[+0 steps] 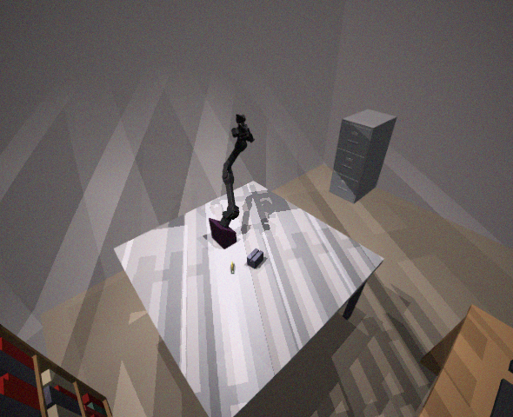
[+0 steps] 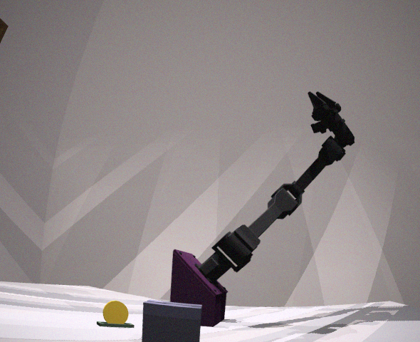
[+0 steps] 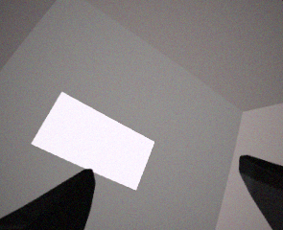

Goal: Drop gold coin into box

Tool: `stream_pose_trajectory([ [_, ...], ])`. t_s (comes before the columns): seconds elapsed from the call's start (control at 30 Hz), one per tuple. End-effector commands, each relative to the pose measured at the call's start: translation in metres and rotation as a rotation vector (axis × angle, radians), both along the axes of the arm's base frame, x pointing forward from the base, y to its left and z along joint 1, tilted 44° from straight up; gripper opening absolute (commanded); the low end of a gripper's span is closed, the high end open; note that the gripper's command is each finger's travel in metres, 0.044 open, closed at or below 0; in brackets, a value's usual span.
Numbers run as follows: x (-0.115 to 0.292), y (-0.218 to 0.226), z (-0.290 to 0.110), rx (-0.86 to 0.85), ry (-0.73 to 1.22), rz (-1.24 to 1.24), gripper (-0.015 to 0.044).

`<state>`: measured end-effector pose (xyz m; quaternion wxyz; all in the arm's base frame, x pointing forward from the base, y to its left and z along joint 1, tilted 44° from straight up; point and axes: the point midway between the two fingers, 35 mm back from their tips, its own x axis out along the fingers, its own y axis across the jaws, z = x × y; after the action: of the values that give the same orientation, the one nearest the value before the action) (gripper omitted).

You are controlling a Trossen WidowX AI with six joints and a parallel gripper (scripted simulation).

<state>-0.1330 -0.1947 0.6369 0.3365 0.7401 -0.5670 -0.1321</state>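
Observation:
The gold coin point(image 1: 232, 264) point(image 2: 115, 312) stands on its edge in the dark-green holder point(image 1: 232, 272) point(image 2: 126, 325) on the table. The closed grey box point(image 1: 254, 259) point(image 2: 171, 322) stands close beside the holder. Its lid slot shows as a dark line in the top view. My gripper point(image 2: 312, 92) point(image 3: 166, 170) is open and empty. It is raised high above the table, far from the coin and the box, and points upward. The wrist view shows only the ceiling and walls between the wide-apart fingers.
The arm rises from a purple wedge-shaped base point(image 1: 222, 234) point(image 2: 195, 294) on the white table point(image 1: 229, 359), close behind the coin and the box. A grey filing cabinet point(image 1: 360, 155) stands on the floor beyond the table. Shelves and a wooden desk point(image 1: 472, 359) are off the table.

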Motion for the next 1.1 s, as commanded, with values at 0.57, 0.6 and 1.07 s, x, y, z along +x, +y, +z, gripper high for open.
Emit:
stream_pose_trajectory([
  [0.57,0.152,0.060,0.028,-0.400,0.544,-0.029,0.0161],
  [0.6,0.165,0.064,0.029,-0.427,0.584,-0.028,0.0161],
  [1.07,0.384,0.102,-0.045,-0.838,1.272,0.111,0.0161],
])
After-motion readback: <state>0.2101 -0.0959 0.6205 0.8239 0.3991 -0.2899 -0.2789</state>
